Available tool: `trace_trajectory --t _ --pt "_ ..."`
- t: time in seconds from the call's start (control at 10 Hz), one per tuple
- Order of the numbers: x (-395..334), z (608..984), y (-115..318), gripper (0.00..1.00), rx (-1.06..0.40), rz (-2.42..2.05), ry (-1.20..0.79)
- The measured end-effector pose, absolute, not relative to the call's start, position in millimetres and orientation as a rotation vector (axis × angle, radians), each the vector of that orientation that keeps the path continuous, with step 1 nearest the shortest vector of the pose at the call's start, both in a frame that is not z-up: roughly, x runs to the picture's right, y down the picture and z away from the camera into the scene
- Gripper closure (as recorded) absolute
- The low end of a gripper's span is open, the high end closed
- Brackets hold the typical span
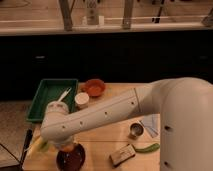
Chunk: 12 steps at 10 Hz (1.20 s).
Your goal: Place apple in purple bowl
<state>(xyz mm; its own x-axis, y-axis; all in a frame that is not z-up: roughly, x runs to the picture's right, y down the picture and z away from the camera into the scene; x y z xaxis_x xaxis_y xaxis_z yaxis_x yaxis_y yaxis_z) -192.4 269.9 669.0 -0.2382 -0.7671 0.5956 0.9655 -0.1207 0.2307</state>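
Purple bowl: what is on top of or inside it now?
The gripper hangs over the back rim of the purple bowl, the orange apple showing beneath it. The arm hides whether the apple rests in the bowl.

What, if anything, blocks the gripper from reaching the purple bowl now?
Likely nothing, so probably yes: the gripper is right above the purple bowl, with the apple at its tip. Nothing shows between them; the steel cup sits well to the side.

2 bowls: 1 purple bowl (pixel 76 160), 1 orange bowl (pixel 93 89). 2 cups: 1 white cup (pixel 81 99), 1 steel cup (pixel 136 130). 1 apple (pixel 67 148), 1 green tray (pixel 36 103), 1 green veg (pixel 148 148). 1 hand (pixel 65 144), just above purple bowl.
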Motion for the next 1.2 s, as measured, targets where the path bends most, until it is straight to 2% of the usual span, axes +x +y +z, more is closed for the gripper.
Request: trace_trajectory --t 0.2,0.7,0.8,0.9,1.0,1.2 --pt "-195 662 277 0.94 -0.417 -1.693 -0.697" --pt "-192 653 285 0.47 -0.473 -1.673 -0.691" --pt "-191 652 284 0.34 -0.481 -1.67 -0.686" --pt "-192 652 283 0.27 -0.482 -1.668 -0.686" --pt "-192 651 282 0.21 -0.485 -1.664 -0.686" --pt "-192 648 279 0.2 -0.492 -1.653 -0.682"
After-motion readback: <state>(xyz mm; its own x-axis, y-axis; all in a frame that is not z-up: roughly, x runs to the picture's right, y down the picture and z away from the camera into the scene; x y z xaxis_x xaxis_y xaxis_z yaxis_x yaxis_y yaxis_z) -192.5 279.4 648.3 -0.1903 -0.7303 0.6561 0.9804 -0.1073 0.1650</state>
